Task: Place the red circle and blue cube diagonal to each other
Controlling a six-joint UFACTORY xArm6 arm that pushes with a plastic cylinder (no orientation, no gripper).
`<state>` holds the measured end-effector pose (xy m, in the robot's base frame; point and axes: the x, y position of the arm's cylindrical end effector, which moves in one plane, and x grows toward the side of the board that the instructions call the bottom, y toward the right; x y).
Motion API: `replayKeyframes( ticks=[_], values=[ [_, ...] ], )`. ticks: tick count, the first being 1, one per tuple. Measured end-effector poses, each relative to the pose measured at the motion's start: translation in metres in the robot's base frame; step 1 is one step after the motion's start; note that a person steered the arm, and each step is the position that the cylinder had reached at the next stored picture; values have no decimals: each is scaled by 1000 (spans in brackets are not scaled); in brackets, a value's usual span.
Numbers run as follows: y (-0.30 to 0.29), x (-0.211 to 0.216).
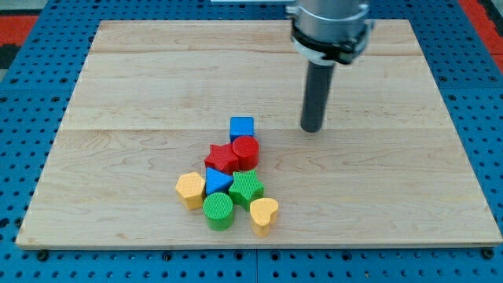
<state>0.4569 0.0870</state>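
Note:
The blue cube sits near the middle of the wooden board. The red circle lies just below it, touching it. My tip rests on the board to the right of the blue cube, a clear gap away from it and a little above the red circle's level.
A red star touches the red circle's left side. Below lie a blue triangle, a yellow hexagon-like block, a green star-like block, a green circle and a yellow heart, packed together. Blue pegboard surrounds the board.

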Motion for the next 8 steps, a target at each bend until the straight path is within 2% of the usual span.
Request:
replayKeyframes(
  ticks=[1, 3, 4, 6, 8],
  values=[
    [-25, 22],
    [-74, -12],
    [-56, -6],
    [-70, 14],
    [-167, -3]
  ],
)
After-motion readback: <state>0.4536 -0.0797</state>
